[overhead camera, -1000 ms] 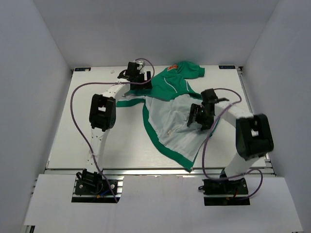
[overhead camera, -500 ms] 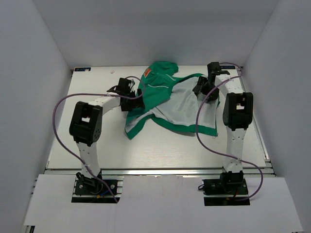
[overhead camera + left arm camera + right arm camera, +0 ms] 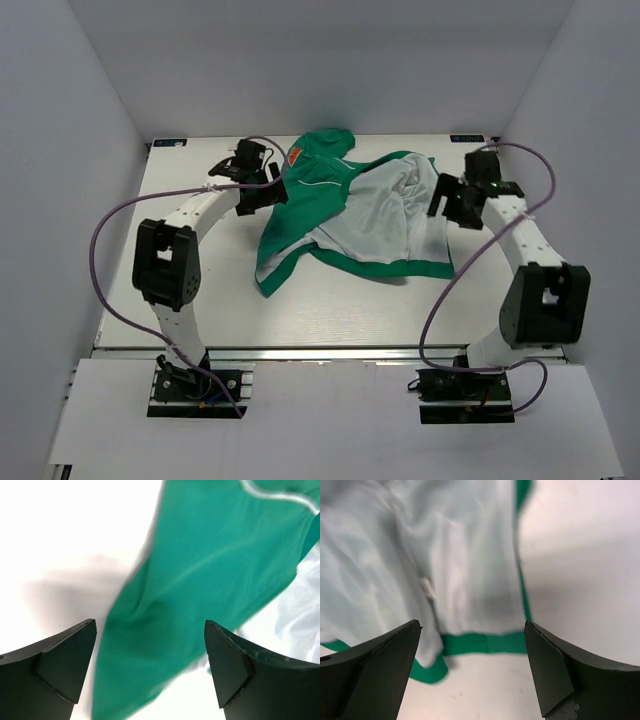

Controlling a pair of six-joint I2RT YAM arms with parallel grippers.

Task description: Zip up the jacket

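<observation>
Since a second ago the jacket [image 3: 320, 195] has swung round: its long open flap, which then reached toward the arm bases, now lies crosswise. The garment is spread over the far middle of the counter [image 3: 180, 290]. It lies open and unzipped, with the pale lining [image 3: 385, 220] facing up on its right half and green cloth on its left. An orange patch [image 3: 295, 153] shows at its far left corner. The right hand [image 3: 445, 200] has left the middle of the lining and now hangs just off the jacket's right edge, its fingers wide apart and holding nothing. Its own camera looks down on the lining and the green hem band [image 3: 480, 643] between those fingers. The left hand [image 3: 264, 194] is at the jacket's left edge, also spread wide and empty. Below it a green fold tapers toward the counter, and thin white piping [image 3: 280, 495] crosses the cloth farther in.
</observation>
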